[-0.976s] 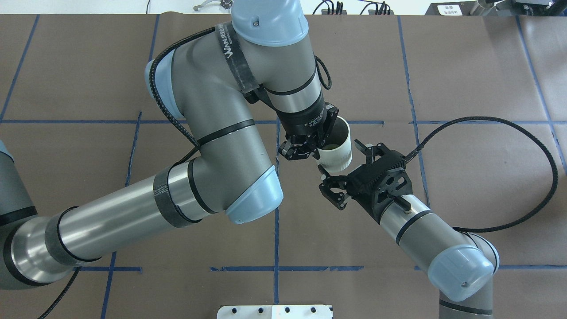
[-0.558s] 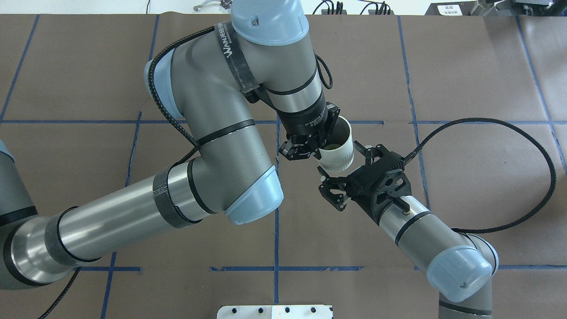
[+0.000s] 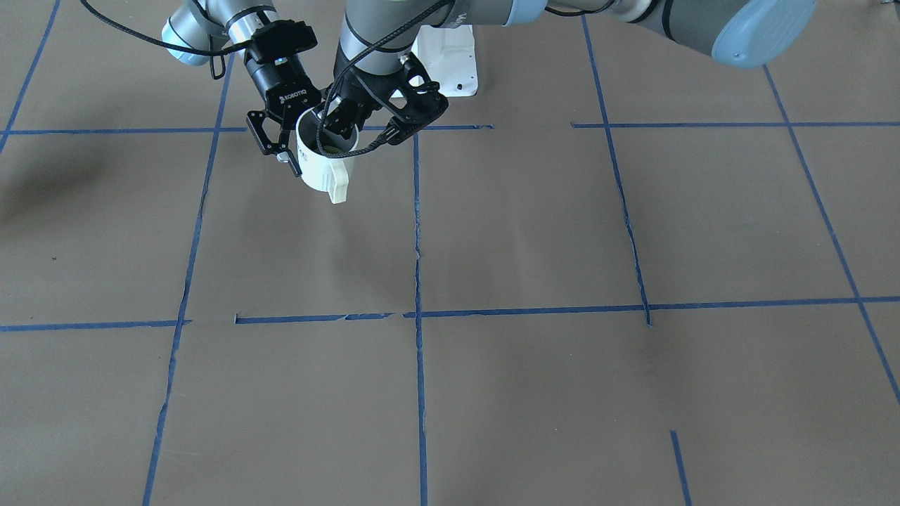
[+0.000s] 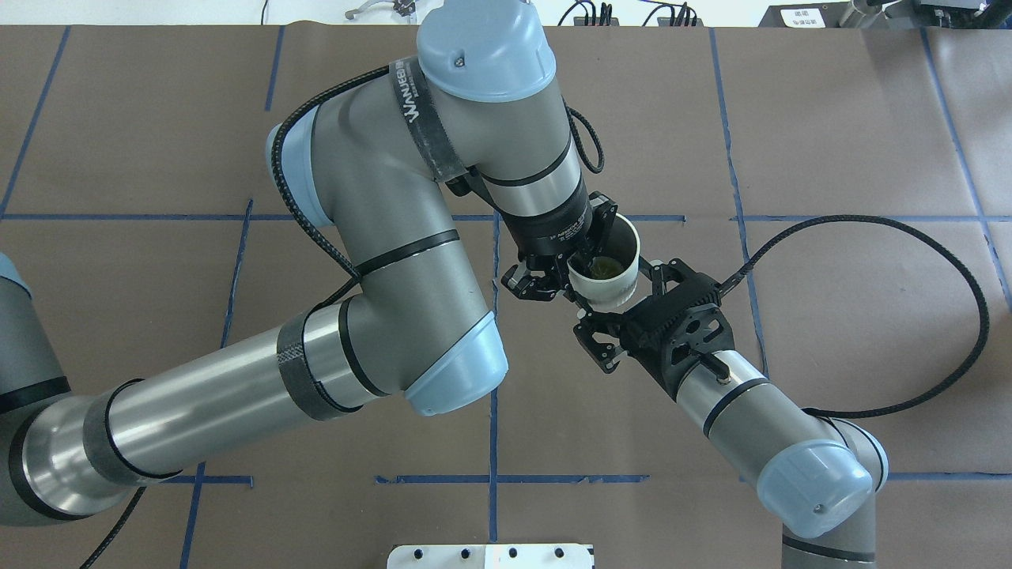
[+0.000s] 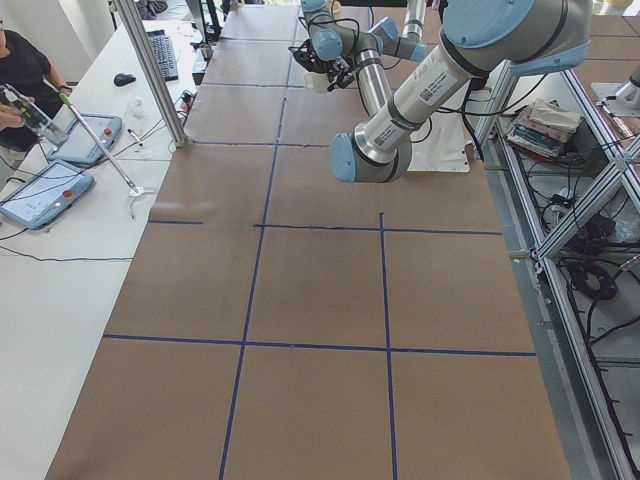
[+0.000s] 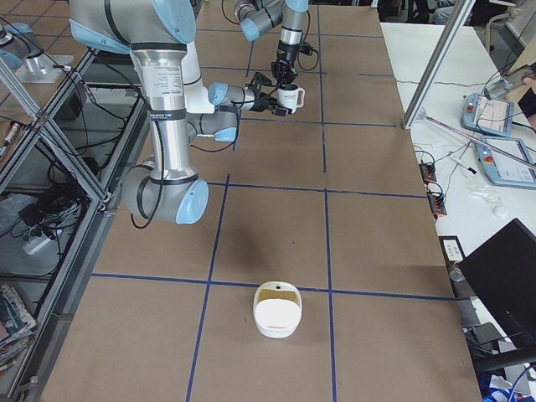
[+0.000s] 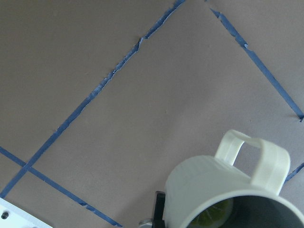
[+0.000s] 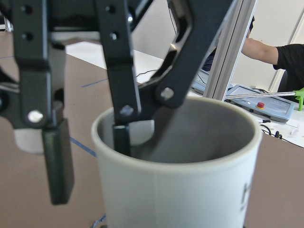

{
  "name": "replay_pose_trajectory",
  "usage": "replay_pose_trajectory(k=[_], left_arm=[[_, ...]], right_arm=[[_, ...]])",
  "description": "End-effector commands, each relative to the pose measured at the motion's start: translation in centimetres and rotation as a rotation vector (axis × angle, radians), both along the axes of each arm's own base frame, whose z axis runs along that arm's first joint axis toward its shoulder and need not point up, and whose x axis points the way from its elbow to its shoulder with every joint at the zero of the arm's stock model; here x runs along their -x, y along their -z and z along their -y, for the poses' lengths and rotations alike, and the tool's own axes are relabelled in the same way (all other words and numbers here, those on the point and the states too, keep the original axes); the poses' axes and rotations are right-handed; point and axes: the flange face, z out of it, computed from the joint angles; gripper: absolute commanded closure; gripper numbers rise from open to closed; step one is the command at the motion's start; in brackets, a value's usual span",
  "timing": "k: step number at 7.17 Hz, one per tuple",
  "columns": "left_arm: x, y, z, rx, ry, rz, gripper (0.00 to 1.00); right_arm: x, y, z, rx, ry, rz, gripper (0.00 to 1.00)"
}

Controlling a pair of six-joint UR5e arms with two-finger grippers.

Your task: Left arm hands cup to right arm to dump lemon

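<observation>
The white cup (image 4: 607, 273) hangs above the table, upright, with the yellow-green lemon (image 4: 601, 267) inside. My left gripper (image 4: 571, 273) is opening to let go of the cup's rim, one finger inside and one outside. My right gripper (image 4: 615, 299) is closed on the cup, with its fingers on either side of the cup's lower body. In the front view the cup (image 3: 318, 160) shows its handle (image 3: 337, 188) pointing away from both arms, between the ROBOTIQ right gripper (image 3: 295, 144) and the left gripper (image 3: 336, 130). The left wrist view shows the cup (image 7: 213, 185) and lemon (image 7: 212, 217). The cup (image 8: 180, 190) fills the right wrist view.
Brown paper with blue tape lines (image 4: 492, 442) covers the table. A white base plate (image 4: 490, 555) sits at the robot's edge. A white rounded container (image 6: 276, 311) stands toward the table's right end. Operators' tablets (image 5: 50, 190) lie on a side table.
My left arm has barely moved. The cup's body is now gripped between the right gripper's fingers. The right arm barely moved.
</observation>
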Motion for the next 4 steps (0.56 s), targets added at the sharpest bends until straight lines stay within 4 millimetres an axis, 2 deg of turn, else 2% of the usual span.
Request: replay_pose_trajectory(k=[1,2,3,4], left_arm=[[1.5,0.9,-0.6,-0.028,0.009,-0.036,0.00],[3.4,1.6,0.0,-0.042,0.035,-0.055,0.00],[5.5,1.7,1.1,-0.051,0.067,-0.067,0.00],[7.5,1.0,2.0,-0.052,0.094,-0.070,0.00]], right_arm=[[-0.2,-0.5,0.0,0.001,-0.007,-0.009,0.62],[-0.5,-1.2,0.1,0.003,-0.022,-0.021,0.62],[-1.5,-3.0,0.1,0.007,-0.053,-0.051,0.62],[-3.0,-4.8,0.2,0.016,-0.107,-0.073,0.62]])
